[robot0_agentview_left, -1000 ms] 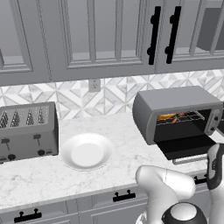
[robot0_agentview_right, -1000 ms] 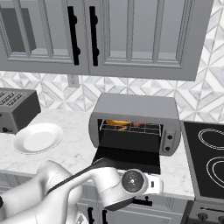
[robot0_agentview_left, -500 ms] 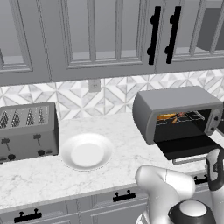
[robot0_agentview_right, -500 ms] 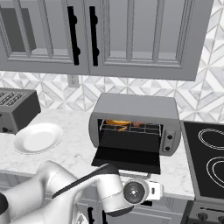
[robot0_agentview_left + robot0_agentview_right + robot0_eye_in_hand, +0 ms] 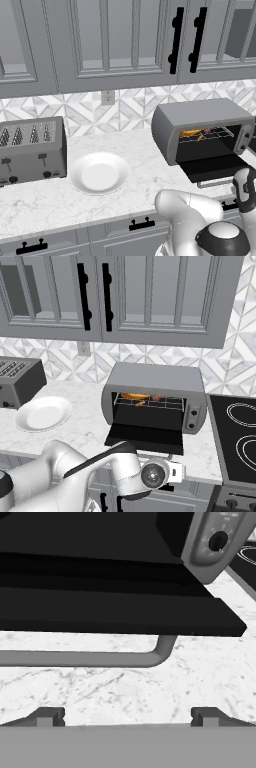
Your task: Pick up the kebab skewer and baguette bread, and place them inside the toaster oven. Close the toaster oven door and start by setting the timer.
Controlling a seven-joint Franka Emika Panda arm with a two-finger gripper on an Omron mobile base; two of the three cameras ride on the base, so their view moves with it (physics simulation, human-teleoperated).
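Pincer [image 5: 127, 716] sat wide open and empty, low before the dropped door [image 5: 115, 604]; handle [image 5: 85, 658] ran crosswise just ahead, above the fingertips

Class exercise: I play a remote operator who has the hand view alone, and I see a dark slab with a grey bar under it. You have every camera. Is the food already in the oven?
Observer: Yes. In the right base view the baguette bread and the kebab skewer lie on the rack inside the toaster oven.
Operator: So that slab is the door?
Observer: It is the toaster oven door, hanging open and roughly level out over the counter edge.
Operator: Where is my gripper relative to it?
Observer: The gripper sits low in front of the door, its open fingers pointing at the silver handle.
Operator: What else is on the counter?
Observer: A white plate and a four-slice toaster, off to the left.
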